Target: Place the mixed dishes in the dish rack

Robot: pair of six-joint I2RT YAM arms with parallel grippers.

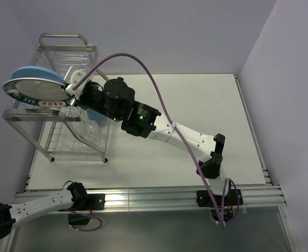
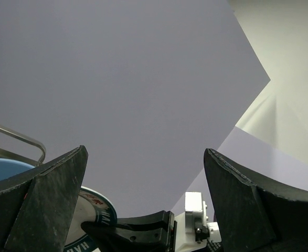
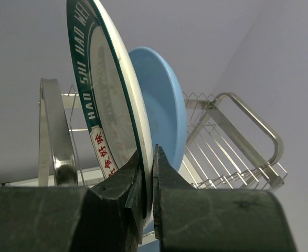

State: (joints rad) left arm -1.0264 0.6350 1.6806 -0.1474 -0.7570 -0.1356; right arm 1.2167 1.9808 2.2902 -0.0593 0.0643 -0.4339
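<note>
Right gripper (image 3: 147,157), pinched tight on the rim of the white lettered plate (image 3: 114,115), holds it on edge at the dish rack (image 3: 53,131) in the bench's far-left corner, just beside the light-blue plate (image 3: 164,105), apparently to slot it upright.

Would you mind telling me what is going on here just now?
The right pincer is shut on the rim of the white plate, holding it upright at the upper tier of the rack, close beside the blue plate standing there. Whether the white plate is seated in a slot yet is not clear. The left pincer is open and empty high above the table, pointing up at the wall.
</note>
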